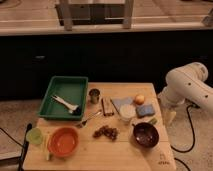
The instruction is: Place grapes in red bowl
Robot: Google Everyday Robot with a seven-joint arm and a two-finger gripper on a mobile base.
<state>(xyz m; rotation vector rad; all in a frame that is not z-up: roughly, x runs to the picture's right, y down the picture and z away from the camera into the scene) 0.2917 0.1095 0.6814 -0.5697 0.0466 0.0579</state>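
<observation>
A dim room with a dark counter front lay behind a light wooden table (115, 157), which stood on a speckled floor. The grapes (106, 132) lay on the bare tabletop near its front middle, between the red bowl (63, 141) to their left and a dark bowl (145, 134) to their right, touching neither. The bunch was a low, dark cluster with its long axis running roughly left to right across the table, one end towards each bowl; no stem end could be made out. The red bowl sat upright at the front left, with a small green cup (34, 135) just beside it. A green tray (70, 90) holding a white utensil (65, 103) occupied the back left, and a metal cup (94, 95) stood by the tray's right edge. A fork (89, 119) lay just behind the grapes. The white arm (187, 87) hung off the table's right side, and the gripper (171, 116) pointed down beside that edge, well apart from the grapes; whether it was parted or closed could not be made out.
</observation>
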